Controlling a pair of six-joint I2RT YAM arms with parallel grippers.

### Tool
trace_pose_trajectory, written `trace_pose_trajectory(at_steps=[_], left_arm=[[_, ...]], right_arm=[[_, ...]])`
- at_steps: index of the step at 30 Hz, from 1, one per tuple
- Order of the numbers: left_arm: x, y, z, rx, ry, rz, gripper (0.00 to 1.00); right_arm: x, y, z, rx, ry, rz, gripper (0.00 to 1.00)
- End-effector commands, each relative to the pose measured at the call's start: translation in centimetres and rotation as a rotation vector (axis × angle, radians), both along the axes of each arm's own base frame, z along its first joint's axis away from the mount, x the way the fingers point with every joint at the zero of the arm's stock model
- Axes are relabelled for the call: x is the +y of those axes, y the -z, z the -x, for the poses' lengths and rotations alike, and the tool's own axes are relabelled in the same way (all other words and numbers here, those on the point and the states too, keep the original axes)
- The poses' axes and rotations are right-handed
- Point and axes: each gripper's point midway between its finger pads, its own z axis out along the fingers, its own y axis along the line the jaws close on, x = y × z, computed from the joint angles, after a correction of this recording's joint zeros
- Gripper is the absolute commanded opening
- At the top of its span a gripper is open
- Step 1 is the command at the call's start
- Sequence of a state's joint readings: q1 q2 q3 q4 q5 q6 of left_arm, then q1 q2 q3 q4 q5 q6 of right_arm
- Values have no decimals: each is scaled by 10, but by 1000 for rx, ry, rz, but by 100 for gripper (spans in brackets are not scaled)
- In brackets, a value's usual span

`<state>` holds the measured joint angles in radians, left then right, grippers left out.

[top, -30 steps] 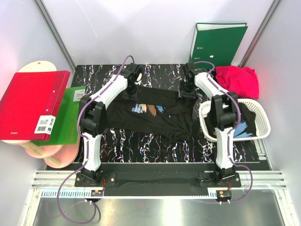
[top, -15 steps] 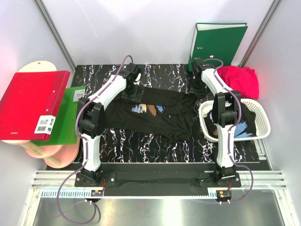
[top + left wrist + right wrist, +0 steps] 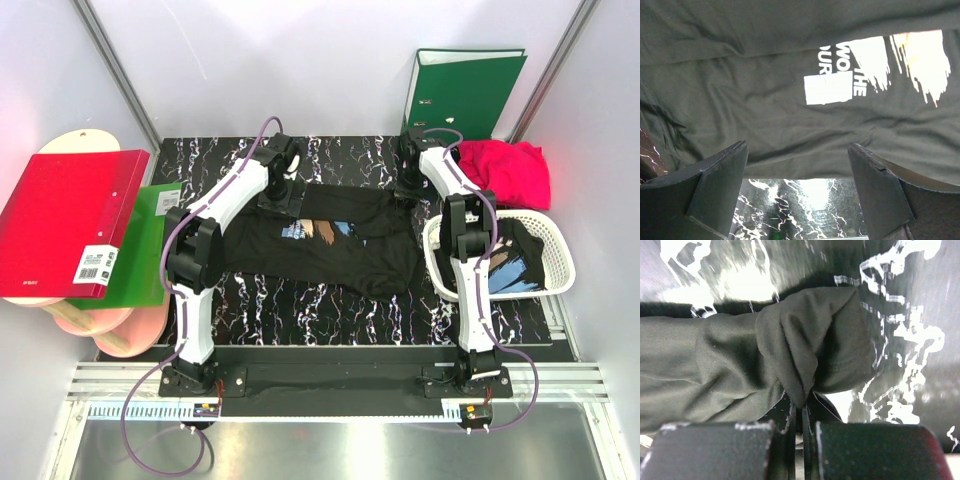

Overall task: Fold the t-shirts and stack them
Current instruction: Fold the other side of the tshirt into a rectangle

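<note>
Black marbled table (image 3: 300,310) fills the overhead view. A black tee (image 3: 330,250) is spread across it, print up, its long axis running left to right. Both arms reach to its far edge. The left gripper (image 3: 282,188) hangs over the far left part and the right gripper (image 3: 408,185) is at the far right corner, so the tee lies between them and toward the bases. A pink tee (image 3: 505,170) is bunched at the far right, well apart. A second tee (image 3: 515,265) sits in the basket (image 3: 560,275) just beside the spread one.

At the left wrist, the left gripper (image 3: 797,192) is released, its jaws wide and empty. The tee (image 3: 765,115) covers everything ahead of the fingers (image 3: 715,185), with its edge running crosswise at their tips and bare table (image 3: 800,205) showing in the gap. That edge lies across the jaws, so I judge a short drop and a slight reach forward would bring it between them.

At the right wrist, the right gripper (image 3: 802,440) is clenched on a bunched fold of the tee (image 3: 790,355), apparently a sleeve end. The rest of the cloth trails off to the left of that view.

With one corner pinched and the other loose, the fold probably depends on the left arm, the nearer one, taking its side.
</note>
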<state>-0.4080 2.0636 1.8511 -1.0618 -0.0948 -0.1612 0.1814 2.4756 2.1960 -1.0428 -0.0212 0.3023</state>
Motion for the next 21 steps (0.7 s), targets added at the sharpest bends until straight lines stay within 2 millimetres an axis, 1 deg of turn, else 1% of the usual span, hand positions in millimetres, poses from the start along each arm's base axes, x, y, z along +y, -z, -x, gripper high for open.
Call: trace_pose_trajectory(at_steps=[1, 2, 7, 8, 9, 10, 11, 12, 13, 14, 15, 16, 17, 18, 19, 20, 21], left_arm=[[4, -14, -8, -43, -9, -9, 87], [4, -12, -7, -36, -9, -11, 87], [6, -10, -4, -26, -12, -15, 87], [6, -10, -4, -24, -12, -18, 87], [6, -10, -4, -24, -12, -18, 87], [7, -9, -3, -20, -13, -21, 88], [7, -10, -3, -21, -11, -19, 88], [5, -10, -4, -20, -9, -17, 88], [6, -10, -4, -18, -9, -18, 89], [5, -10, -4, -19, -10, -15, 93], [4, -10, -4, -19, -9, -15, 97], [5, -9, -5, -18, -14, -15, 99], [4, -8, -5, -14, -15, -10, 99], [4, -5, -4, -5, -16, -11, 99], [2, -3, -2, 4, -15, -5, 99], [2, 0, -2, 10, -15, -7, 99], [3, 5, -1, 21, -15, -15, 99]], right_arm=[[-1, 1, -35, -111, 2, 26, 0], [-1, -4, -43, -145, 4, 33, 0], [-15, -26, -78, -284, 28, 124, 0], [-19, -22, -82, -286, 39, 140, 0], [-22, -29, -89, -314, 50, 154, 2], [-22, -29, -91, -317, 52, 150, 8], [-20, -30, -92, -321, 51, 146, 23], [-15, -33, -92, -322, 39, 111, 44], [-11, -37, -91, -322, 20, 92, 54], [-7, -57, -90, -349, 7, 65, 61], [-1, -60, -83, -340, -10, 34, 77], [4, -96, -84, -409, -14, 8, 86], [7, -96, -74, -394, -30, -13, 95], [11, -109, -69, -416, -38, -29, 100], [12, -149, -68, -506, -38, -52, 100], [16, -146, -55, -481, -52, -80, 100], [16, -157, -48, -496, -42, -96, 99]])
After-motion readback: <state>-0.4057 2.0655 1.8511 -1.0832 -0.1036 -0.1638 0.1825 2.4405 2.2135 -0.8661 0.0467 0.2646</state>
